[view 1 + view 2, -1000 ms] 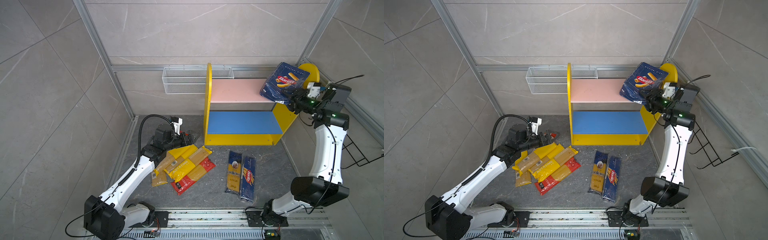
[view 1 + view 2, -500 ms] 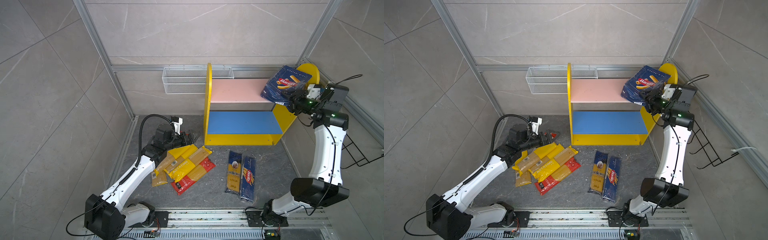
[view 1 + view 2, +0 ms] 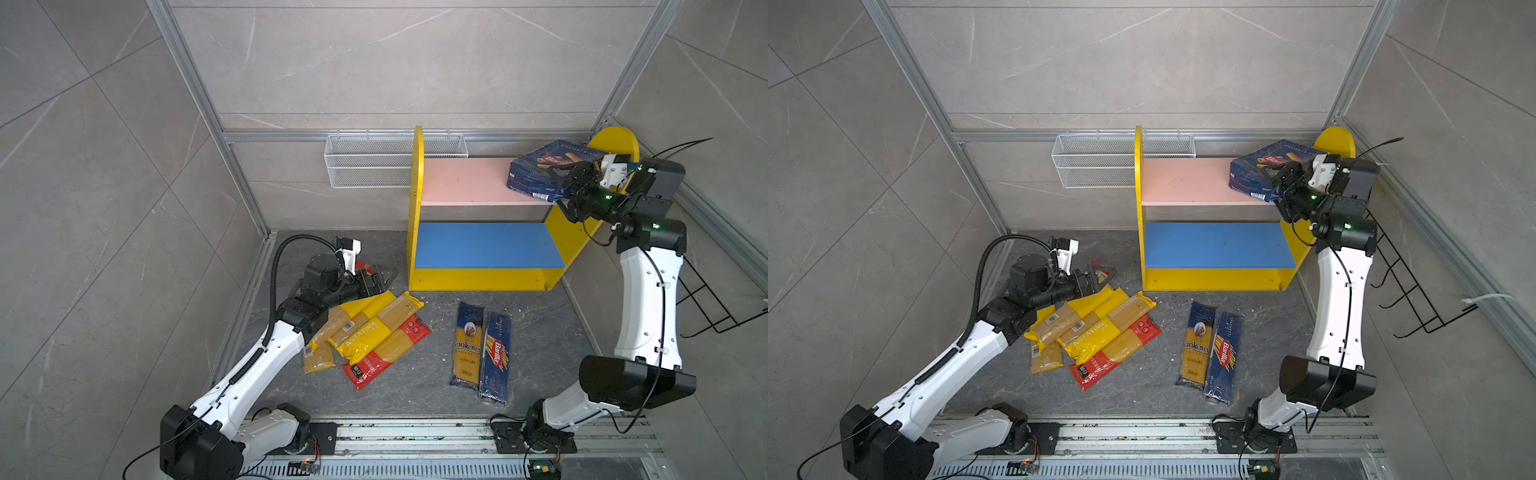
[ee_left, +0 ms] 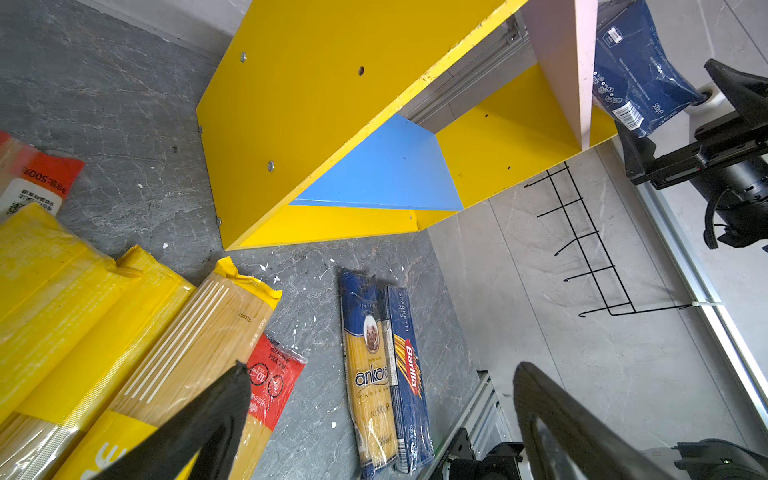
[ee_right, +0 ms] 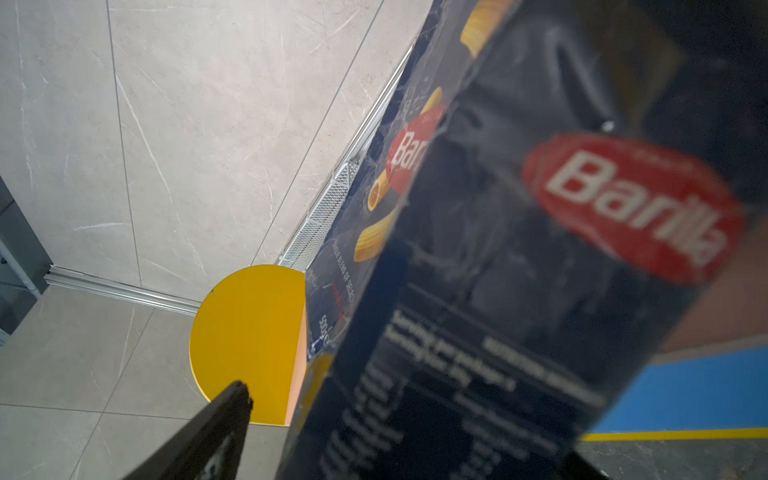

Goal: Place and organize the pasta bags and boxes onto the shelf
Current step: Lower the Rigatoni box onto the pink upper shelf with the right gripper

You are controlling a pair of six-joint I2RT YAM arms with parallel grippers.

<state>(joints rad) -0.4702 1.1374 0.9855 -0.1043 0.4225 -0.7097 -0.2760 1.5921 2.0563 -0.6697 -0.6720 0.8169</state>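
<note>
Both top views show the wide Barilla box point(image 3: 538, 176) tilted on the pink board point(image 3: 461, 180) of the shelf point(image 3: 417, 208); the right tool point(image 3: 562, 185) stands apart around it, and the left tool point(image 3: 380, 279) is apart too.

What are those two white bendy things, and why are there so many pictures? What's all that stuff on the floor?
They are a robot's left arm and right arm, each ending in a two-fingered hand. Two pictures look down from above; two come from little cameras on the wrists, so everything looks close. On the grey floor lie a pile of yellow and red-ended spaghetti bags, a blue ankara bag and a long blue Barilla box. The left hand is open and empty by the pile. The right hand is at the wide Barilla box, which leans tilted on the pink top board of the shelf; the hand's fingers look spread, not squeezing.
</note>
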